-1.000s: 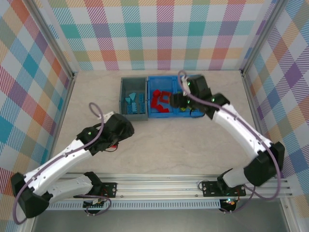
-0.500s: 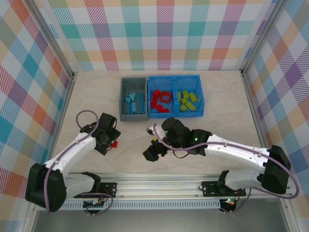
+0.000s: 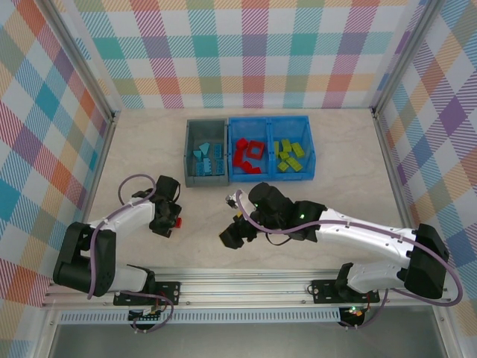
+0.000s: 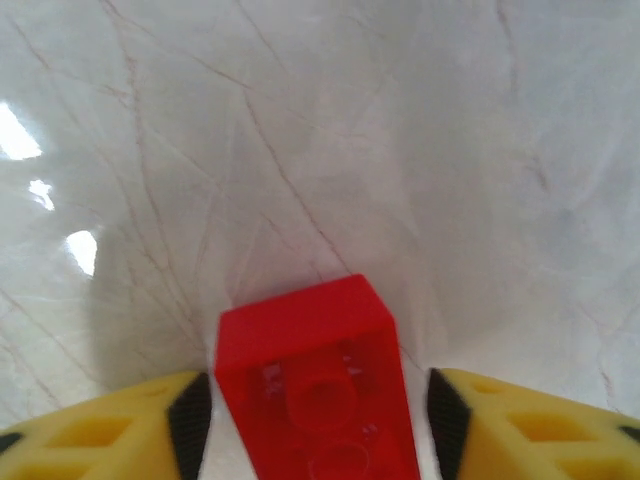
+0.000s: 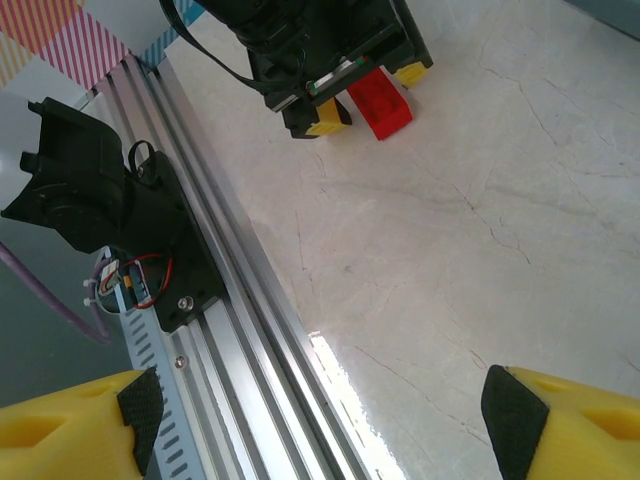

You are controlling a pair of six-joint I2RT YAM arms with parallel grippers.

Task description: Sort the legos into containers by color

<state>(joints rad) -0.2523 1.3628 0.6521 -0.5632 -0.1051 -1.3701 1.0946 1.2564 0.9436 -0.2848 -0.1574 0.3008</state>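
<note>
Top external: grey plastic bin (image 3: 188, 153), blue divided plastic bin (image 3: 310, 153) loaded by colour; seemingly last red plastic brick (image 3: 178, 221) sits between spread left jaws; right jaws spread, empty.

R gripper (image 3: 232, 237) is off the blue bin (image 3: 309, 149), now high over mid-table. Green legos (image 3: 289, 156) in bin's R compartment show again. L arm's elbow folds back twd base; L gripper (image 3: 174, 221) now meets red brick (image 4: 312, 385) from the left.

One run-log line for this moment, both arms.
left tool: open, straddling red brick on table | right tool: open, empty
</note>
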